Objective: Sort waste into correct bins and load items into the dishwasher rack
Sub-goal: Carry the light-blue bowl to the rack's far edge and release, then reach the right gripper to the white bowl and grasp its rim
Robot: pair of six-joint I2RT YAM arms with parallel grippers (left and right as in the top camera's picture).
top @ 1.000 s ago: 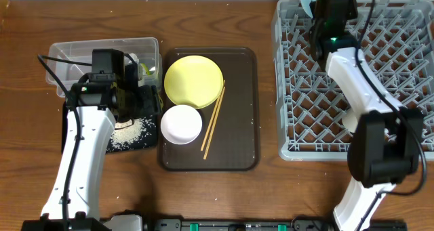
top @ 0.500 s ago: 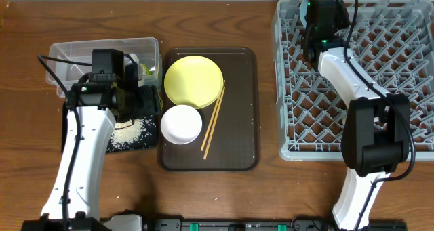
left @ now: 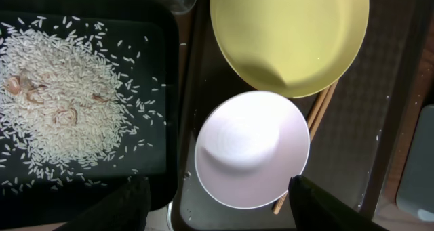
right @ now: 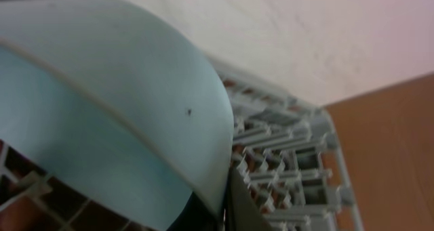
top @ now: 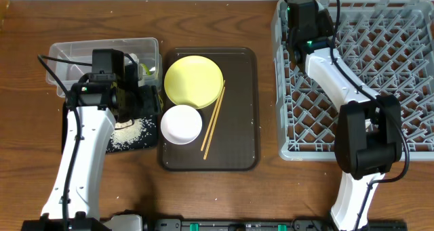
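Observation:
My left gripper (top: 139,101) (left: 227,207) is open and empty, hovering just left of the white bowl (top: 181,124) (left: 251,150). The yellow plate (top: 193,80) (left: 291,34) and chopsticks (top: 213,119) (left: 319,112) lie beside the bowl. Rice grains (top: 129,133) (left: 61,102) lie in the black tray (top: 150,141) (left: 152,183). The green-yellow wrapper (top: 144,70) is in the clear tub (top: 68,55). My right gripper (top: 302,17) (right: 224,204) is shut on the rim of the light blue bowl (right: 115,109) over the far left corner of the grey rack (top: 380,68) (right: 271,156). The cup is out of view.
The plate, white bowl and chopsticks sit on a dark brown serving tray (top: 241,122) between the bins and the rack. A few brown scraps lie among the rice. Bare wooden table lies in front of the trays.
My right arm has moved left along the rack's far edge with the blue bowl. The left arm has not moved.

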